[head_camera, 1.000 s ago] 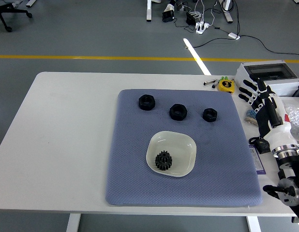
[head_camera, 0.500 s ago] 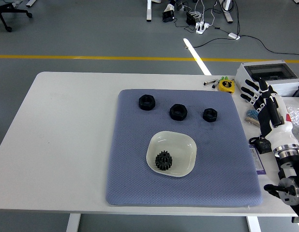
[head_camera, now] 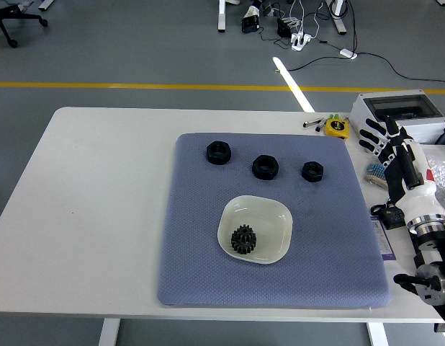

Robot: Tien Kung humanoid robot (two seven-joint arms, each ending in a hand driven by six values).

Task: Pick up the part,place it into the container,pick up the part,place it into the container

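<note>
Three black nut-shaped parts lie in a row on the blue-grey mat [head_camera: 208,238]: one at the left [head_camera: 218,152], one in the middle [head_camera: 265,166] and a smaller one at the right [head_camera: 312,171]. Below them a white dish [head_camera: 269,216] holds a black gear [head_camera: 243,239] in its lower left. My right hand [head_camera: 381,144] hovers off the mat's right edge, fingers spread and holding nothing, well right of the right-hand nut. The left arm does not show.
A yellow tape measure [head_camera: 337,127] and a small tool lie at the mat's far right corner. A white electrical box [head_camera: 399,112] stands behind my right hand. A blue brush [head_camera: 374,175] and small black items lie beside the wrist.
The right hand has drifted slightly to the right and away from the mat. The parts and dish have not moved.
</note>
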